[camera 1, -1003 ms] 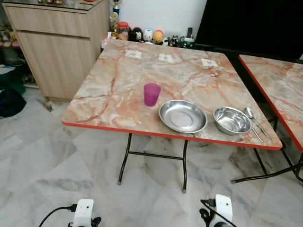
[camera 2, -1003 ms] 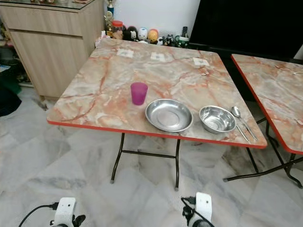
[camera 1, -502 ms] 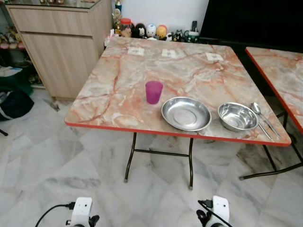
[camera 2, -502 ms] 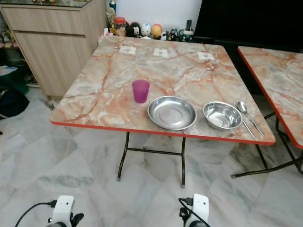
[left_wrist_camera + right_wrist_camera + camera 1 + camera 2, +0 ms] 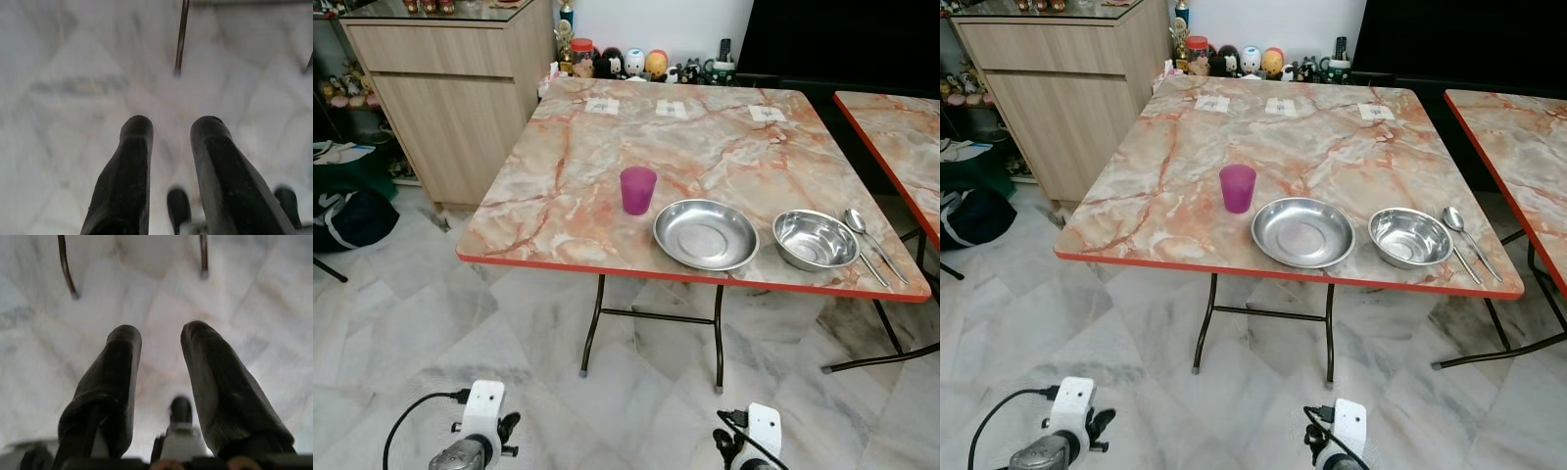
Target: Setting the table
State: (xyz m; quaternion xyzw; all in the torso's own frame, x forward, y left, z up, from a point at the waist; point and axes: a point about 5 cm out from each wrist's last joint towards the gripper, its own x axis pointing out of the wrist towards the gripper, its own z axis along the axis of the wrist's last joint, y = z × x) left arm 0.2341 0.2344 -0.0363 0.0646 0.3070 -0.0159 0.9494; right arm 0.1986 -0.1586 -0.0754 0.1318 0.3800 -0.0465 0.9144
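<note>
Both arms hang low over the pale marble floor [image 5: 401, 323]: the left claw [image 5: 171, 128] and the right claw [image 5: 160, 338] each have their fingers spread apart, gripping nothing and touching nothing — only floor shows between them. Beyond stands the marble-patterned desk [image 5: 578, 186]. Along its near edge sit a purple cup [image 5: 637, 189], then a shallow steel plate [image 5: 705, 234], a steel bowl [image 5: 816, 239] and — just beside the bowl — a spoon [image 5: 862, 228].
</note>
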